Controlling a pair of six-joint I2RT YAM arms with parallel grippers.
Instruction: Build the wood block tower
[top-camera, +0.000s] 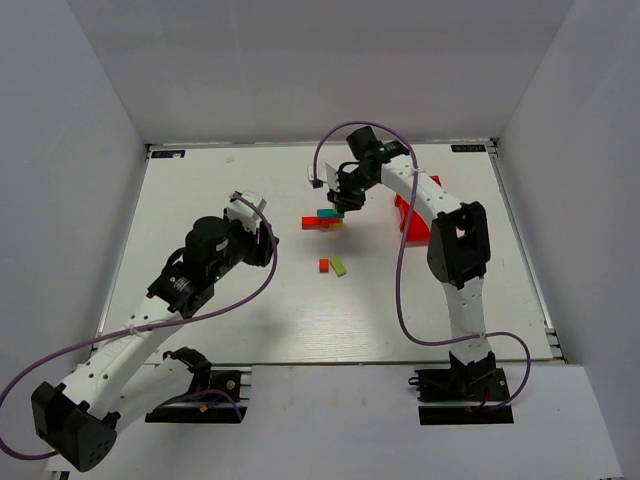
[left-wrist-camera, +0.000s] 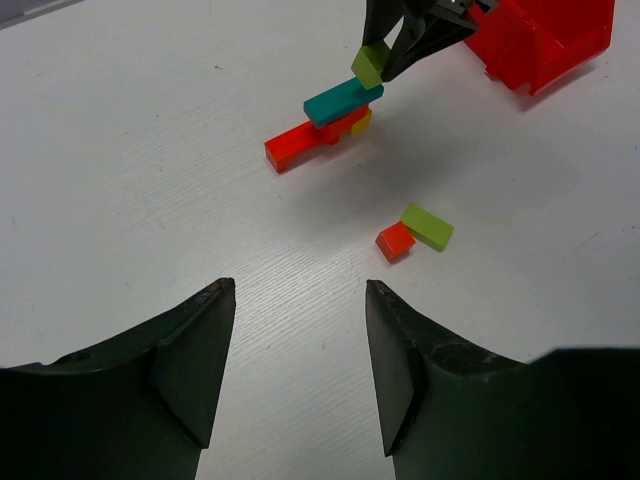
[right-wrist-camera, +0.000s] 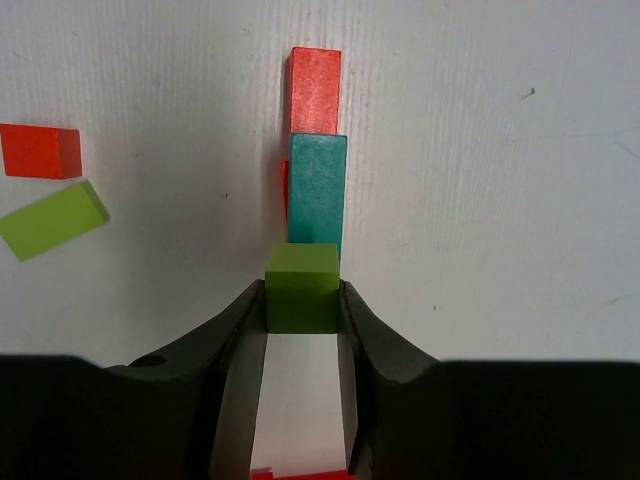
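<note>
My right gripper (right-wrist-camera: 302, 302) is clamped on a lime green cube (right-wrist-camera: 302, 288), one finger pressed flat against each side of it. The cube sits over the near end of a teal bar (right-wrist-camera: 318, 190), the top piece of the wood block tower (left-wrist-camera: 330, 118); I cannot tell whether the cube touches the bar. The teal bar runs straight away from my fingertips and lies on a red bar (right-wrist-camera: 315, 78), whose far end juts out past it. From my other wrist, a yellow block (left-wrist-camera: 362, 122) shows under the teal bar beside the red one. In the right wrist view, a small red block (right-wrist-camera: 40, 151) and a lime green bar (right-wrist-camera: 52, 219) lie loose on the table (right-wrist-camera: 500, 200), off to the left of the gripper, just beside each other. A red bin (left-wrist-camera: 540, 40) stands near the tower, to its right in the top view.

My left gripper (left-wrist-camera: 300, 300) hangs well back from the tower, jaws apart, with bare table between them.
</note>
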